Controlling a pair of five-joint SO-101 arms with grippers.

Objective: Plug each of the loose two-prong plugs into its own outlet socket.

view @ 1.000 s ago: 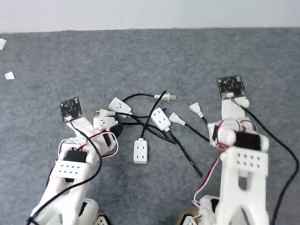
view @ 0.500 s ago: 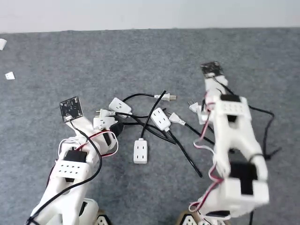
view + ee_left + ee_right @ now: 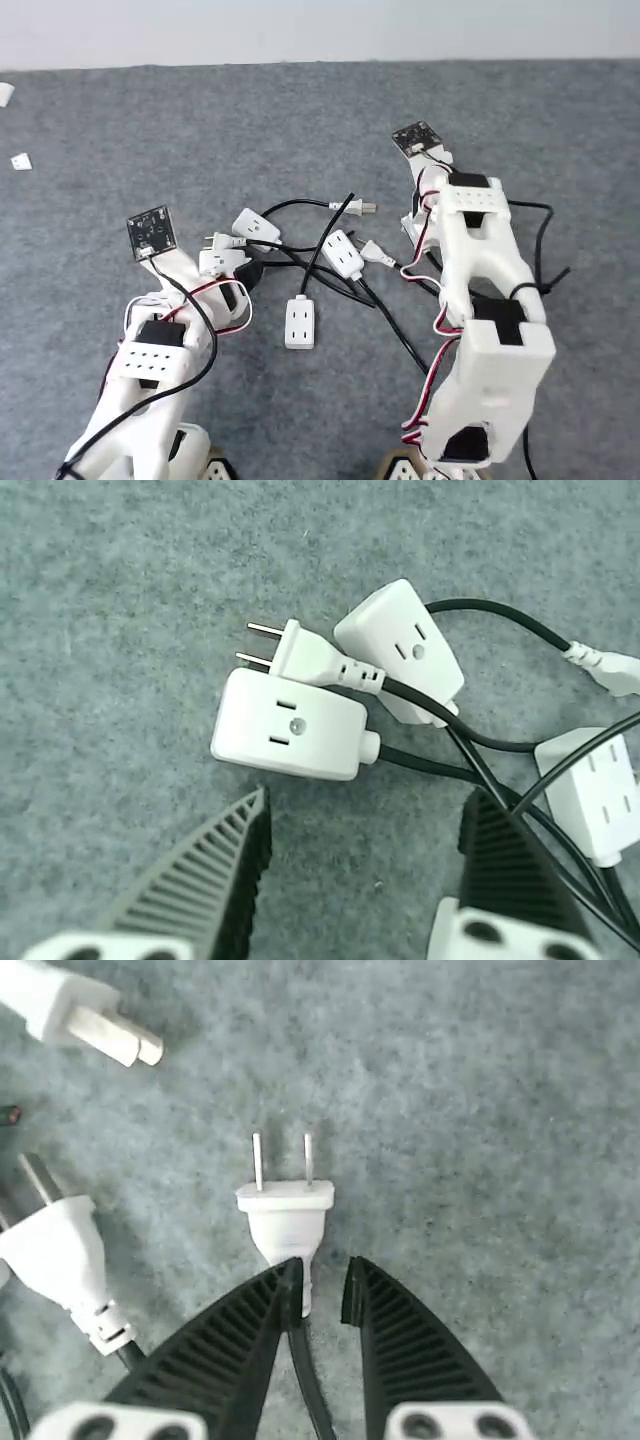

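My right gripper [image 3: 320,1285] hangs low over a white two-prong plug [image 3: 285,1210] on the grey carpet. Its black fingers [image 3: 385,1325] stand a narrow gap apart around the plug's neck and black cord. The right arm [image 3: 470,230] stretches out over the right side of the cable tangle. My left gripper [image 3: 370,800] is part open just short of a white outlet socket [image 3: 290,725]. A loose white plug [image 3: 300,655] lies against that socket, with a second socket [image 3: 400,645] beyond. Two more sockets [image 3: 343,253] [image 3: 300,322] lie mid-table.
Black cords [image 3: 385,315] cross between the sockets. Two other white plugs [image 3: 60,1250] [image 3: 70,1010] lie close to the right gripper. One of them [image 3: 352,207] points right at the back of the tangle. White scraps [image 3: 20,161] sit far left.
The right arm has moved leftward and down over the rightmost plug. The left arm and the cords have stayed put.
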